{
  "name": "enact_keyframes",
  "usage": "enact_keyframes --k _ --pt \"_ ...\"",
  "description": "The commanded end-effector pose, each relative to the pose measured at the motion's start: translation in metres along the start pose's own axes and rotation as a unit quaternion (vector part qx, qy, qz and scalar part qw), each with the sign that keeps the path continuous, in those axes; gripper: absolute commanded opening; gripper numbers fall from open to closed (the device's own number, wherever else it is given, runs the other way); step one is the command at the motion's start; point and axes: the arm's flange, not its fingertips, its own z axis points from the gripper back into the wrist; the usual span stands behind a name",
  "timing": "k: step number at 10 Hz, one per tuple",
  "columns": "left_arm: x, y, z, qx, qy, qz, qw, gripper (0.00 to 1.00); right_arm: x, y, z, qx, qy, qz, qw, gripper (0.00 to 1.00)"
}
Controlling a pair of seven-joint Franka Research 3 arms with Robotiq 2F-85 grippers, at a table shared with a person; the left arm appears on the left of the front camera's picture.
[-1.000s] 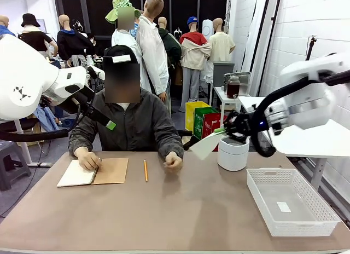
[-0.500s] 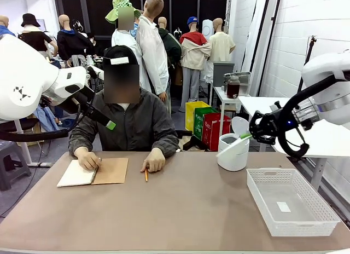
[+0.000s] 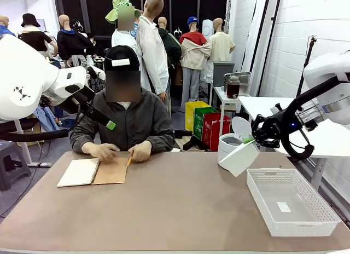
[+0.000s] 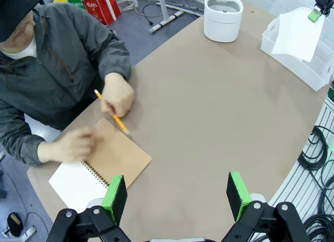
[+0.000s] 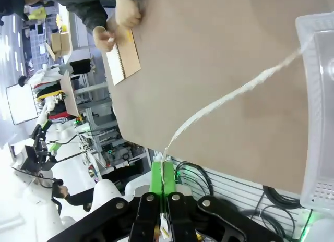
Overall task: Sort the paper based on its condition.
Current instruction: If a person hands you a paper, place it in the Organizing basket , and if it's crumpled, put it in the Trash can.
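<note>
An off-white sheet of paper (image 3: 239, 158) hangs by its top corner from my right gripper (image 3: 252, 139), which is shut on it. The sheet dangles in front of the white bin, just left of the white basket (image 3: 292, 221). In the right wrist view the paper (image 5: 229, 98) runs edge-on from the shut gripper (image 5: 163, 171) toward the basket (image 5: 318, 122). From the left wrist view, the same paper (image 4: 297, 36) shows above the basket's edge (image 4: 321, 75). My left gripper (image 4: 177, 192) is open and holds nothing, high over the table's left side (image 3: 108, 122).
A person sits at the far side with both hands at a spiral notebook (image 3: 93, 172) with a brown cover, one hand holding a yellow pencil (image 4: 112, 119). A white lidded bin (image 3: 229, 145) stands behind the sheet. A tiny white slip (image 3: 283, 207) lies in the basket.
My right gripper has carried the sheet rightward and down, from beside the bin toward the basket. The person picked up the pencil and brought it to the notebook. The left arm stayed still.
</note>
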Motion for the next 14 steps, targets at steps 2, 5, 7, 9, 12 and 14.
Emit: enact_keyframes --k 2,5,7,9,12,14 --pt "0.001 0.002 0.001 -0.003 0.001 0.001 1.0 1.0 0.0 0.001 0.004 -0.018 -0.006 0.015 1.0 0.0" --pt "0.001 0.002 0.001 -0.003 0.001 0.001 1.0 1.0 0.005 -0.022 0.025 -0.019 -0.015 0.015 1.0 0.0" --pt "0.001 0.002 0.001 -0.003 0.001 0.001 1.0 1.0 0.014 -0.036 0.033 -0.02 -0.012 0.011 1.0 0.0" --pt "0.001 0.002 0.001 -0.003 0.001 0.001 1.0 1.0 0.021 -0.049 0.036 -0.035 -0.004 0.014 0.999 0.0" --pt "0.001 0.002 0.001 -0.003 0.001 0.001 1.0 1.0 0.033 -0.076 0.032 -0.053 0.009 -0.01 0.998 0.0" --pt "0.001 0.002 0.001 -0.003 0.001 0.001 1.0 1.0 0.031 -0.089 0.041 -0.065 0.007 -0.025 0.998 0.0"
